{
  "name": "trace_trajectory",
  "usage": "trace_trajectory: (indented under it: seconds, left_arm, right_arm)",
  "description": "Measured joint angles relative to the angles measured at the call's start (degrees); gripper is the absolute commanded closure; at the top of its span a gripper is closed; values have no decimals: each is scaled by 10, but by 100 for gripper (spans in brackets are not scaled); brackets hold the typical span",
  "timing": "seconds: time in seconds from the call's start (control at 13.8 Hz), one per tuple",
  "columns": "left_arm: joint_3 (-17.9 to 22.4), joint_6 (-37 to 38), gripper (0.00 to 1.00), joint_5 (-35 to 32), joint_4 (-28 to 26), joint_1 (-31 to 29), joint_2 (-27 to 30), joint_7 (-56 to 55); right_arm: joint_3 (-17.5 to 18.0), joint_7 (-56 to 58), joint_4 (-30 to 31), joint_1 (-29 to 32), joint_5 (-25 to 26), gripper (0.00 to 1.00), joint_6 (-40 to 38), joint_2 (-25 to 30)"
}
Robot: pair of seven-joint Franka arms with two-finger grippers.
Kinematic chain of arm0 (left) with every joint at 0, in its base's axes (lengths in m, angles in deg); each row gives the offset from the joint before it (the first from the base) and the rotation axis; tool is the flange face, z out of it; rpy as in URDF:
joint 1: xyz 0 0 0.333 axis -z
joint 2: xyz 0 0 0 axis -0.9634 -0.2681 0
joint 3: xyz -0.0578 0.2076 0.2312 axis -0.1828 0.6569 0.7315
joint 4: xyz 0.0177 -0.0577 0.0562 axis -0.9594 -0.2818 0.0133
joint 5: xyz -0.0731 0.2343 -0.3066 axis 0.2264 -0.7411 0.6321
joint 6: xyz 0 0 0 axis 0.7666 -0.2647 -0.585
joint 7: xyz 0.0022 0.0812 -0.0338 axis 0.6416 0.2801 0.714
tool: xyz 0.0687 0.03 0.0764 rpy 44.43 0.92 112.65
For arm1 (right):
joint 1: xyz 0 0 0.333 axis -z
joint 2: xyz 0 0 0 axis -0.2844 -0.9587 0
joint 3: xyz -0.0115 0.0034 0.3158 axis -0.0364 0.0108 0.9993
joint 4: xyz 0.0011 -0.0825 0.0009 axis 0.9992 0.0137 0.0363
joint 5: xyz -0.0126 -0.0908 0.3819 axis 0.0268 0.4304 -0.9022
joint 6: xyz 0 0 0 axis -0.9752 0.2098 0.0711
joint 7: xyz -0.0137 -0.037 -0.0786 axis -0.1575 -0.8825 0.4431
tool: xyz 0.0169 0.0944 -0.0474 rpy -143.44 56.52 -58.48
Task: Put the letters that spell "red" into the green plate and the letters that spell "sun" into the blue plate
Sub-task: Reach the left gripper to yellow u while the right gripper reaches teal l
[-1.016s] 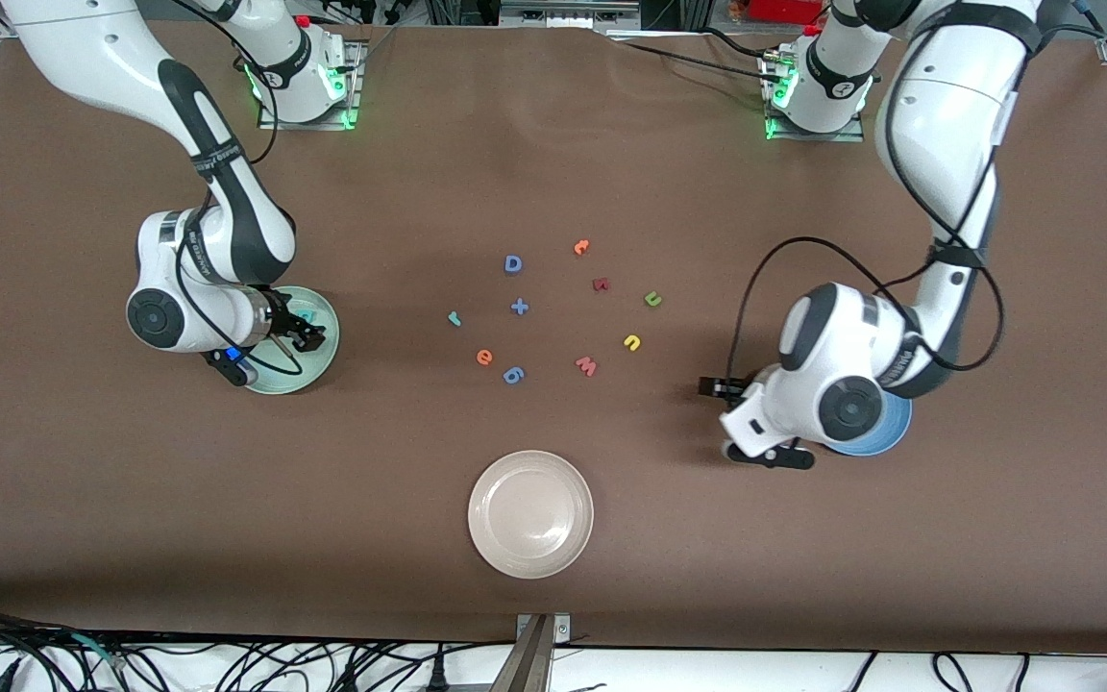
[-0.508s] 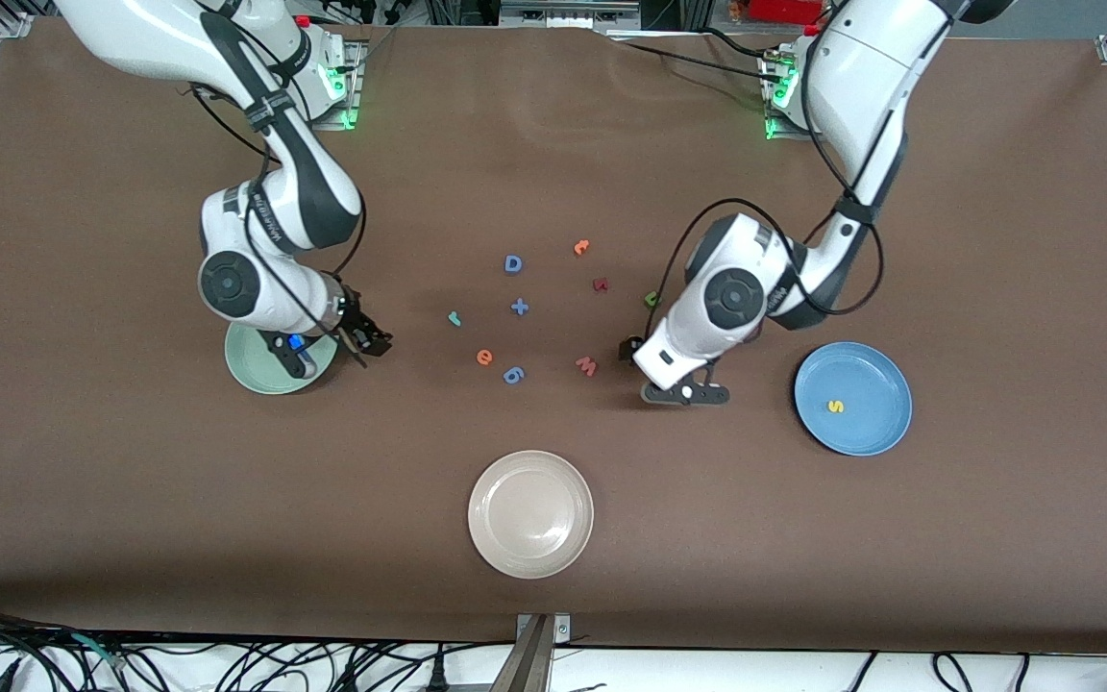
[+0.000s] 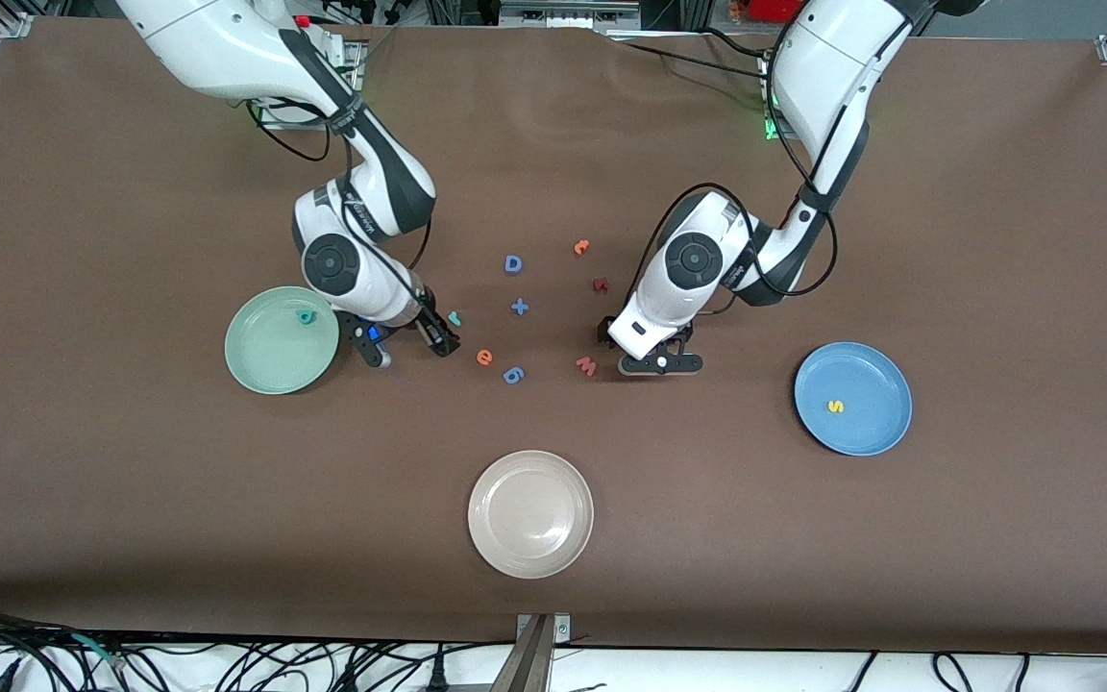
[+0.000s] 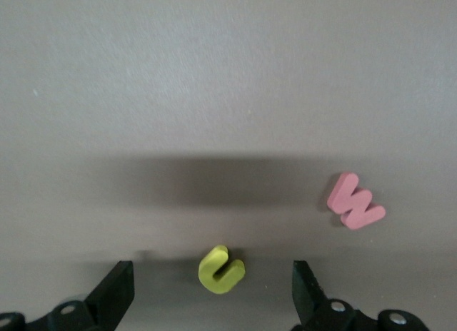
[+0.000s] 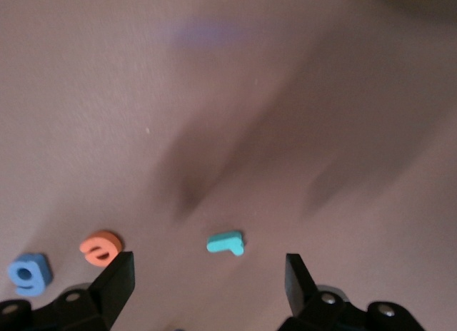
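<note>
Your green plate (image 3: 282, 340), toward the right arm's end of the desk, holds the teal d (image 3: 304, 316), and your blue plate (image 3: 852, 398), toward the left arm's end, holds the yellow s (image 3: 836, 407). Your right gripper (image 5: 207, 277) hangs spread over the teal r (image 5: 226, 242), near the orange e (image 5: 101, 247). Your left gripper (image 4: 213, 288) hangs spread over the yellow u (image 4: 221, 270), near a pink w (image 4: 355, 202).
</note>
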Motion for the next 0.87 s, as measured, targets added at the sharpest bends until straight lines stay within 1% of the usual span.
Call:
trace_trajectory:
  seconds: [0.07, 0.15, 0.36, 0.58, 0.73, 0.8, 0.87]
  left_arm:
    - [0, -3, 4, 0, -3, 2, 0, -3]
    - [0, -4, 6, 0, -5, 4, 0, -5]
    - [2, -5, 11, -15, -6, 5, 0, -13]
    - [2, -5, 11, -68, -8, 5, 0, -52]
    - [2, -5, 11, -76, -8, 5, -1, -61]
    - [2, -5, 13, -76, -8, 6, -1, -62]
    - [2, -5, 17, -76, -8, 6, -1, -63]
  right_arm:
    - [0, -1, 3, -4, 1, 9, 1, 0]
    - [-1, -1, 6, -8, 4, 12, 3, 0]
    - [-4, -2, 29, -17, 16, 13, 30, 0]
    - [-9, -2, 40, -22, 26, 13, 39, -1]
    - [-12, -2, 42, -23, 26, 13, 46, -2]
    - [-12, -2, 42, -23, 27, 13, 54, -3]
    - [-12, -2, 42, -24, 27, 13, 64, -7]
